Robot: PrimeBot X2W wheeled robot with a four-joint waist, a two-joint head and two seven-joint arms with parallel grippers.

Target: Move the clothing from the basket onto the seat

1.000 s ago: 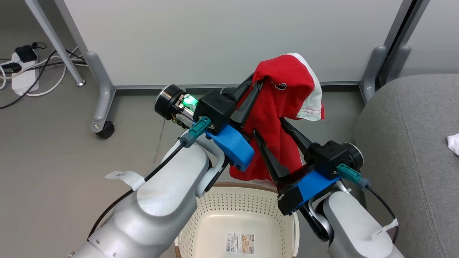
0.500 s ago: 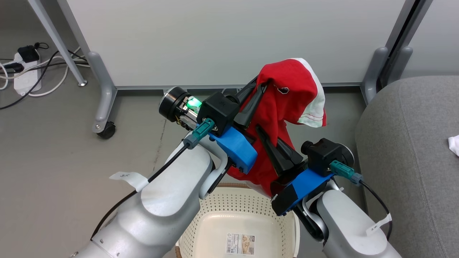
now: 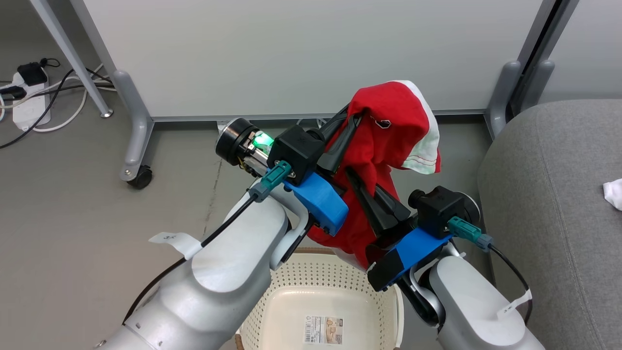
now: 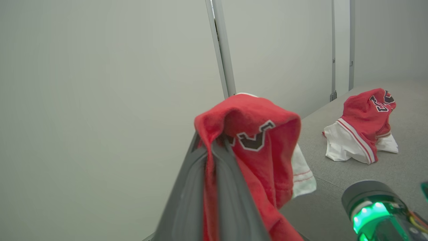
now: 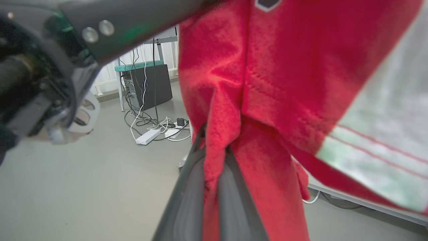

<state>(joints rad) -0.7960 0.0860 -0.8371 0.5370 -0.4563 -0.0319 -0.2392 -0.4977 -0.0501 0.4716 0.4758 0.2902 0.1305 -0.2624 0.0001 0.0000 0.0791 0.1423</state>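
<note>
Right jaws newly closed on clothing [image 3: 403,109] | left jaws hold top | basket [image 3: 320,274] below | seat [image 3: 544,194] right

Setting: office or lab room. White partition panel [image 3: 301,53] on castor feet [image 3: 141,176] stands on bare grey floor [image 3: 73,218]. Left of the partition: power strip [image 3: 30,104] with loose cables, metal desk leg [image 3: 73,53]. Right of it: grey sofa seat [image 3: 559,194].
</note>
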